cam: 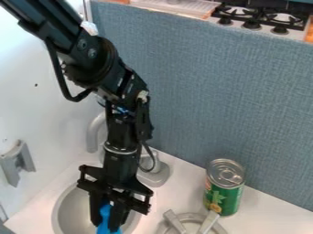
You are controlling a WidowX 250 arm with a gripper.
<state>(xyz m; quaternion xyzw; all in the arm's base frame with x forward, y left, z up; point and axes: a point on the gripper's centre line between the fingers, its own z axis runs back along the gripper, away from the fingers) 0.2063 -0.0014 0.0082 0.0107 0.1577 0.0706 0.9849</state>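
Nearest the camera, at about seven o'clock by the lower edge, a blue thing (105,218) sits between the black jaws (106,225). They look narrowed on its two sides, holding it over the sink (56,215). The lower part of the blue thing is cut off, so I can't tell whether it touches the basin. If it does, lowering the jaws further could push it askew; a pinch on too little of it could let it slip out.

At eight o'clock a grey bracket (18,161) is on the white wall (36,109). The curved grey tap (94,131), toward nine, is close behind the arm (107,59); a lift with any backward swing could knock it or catch the arm's loose cable (61,75).

Toward half past five is a grey burner (192,218) with raised prongs, which a low rightward sweep could snag. Beside it, at five, a green can (224,188) stands upright on the table (263,217), near the blue-grey panel (226,91); a bump could topple it. Beyond the panel, at one, is a stove (261,17).
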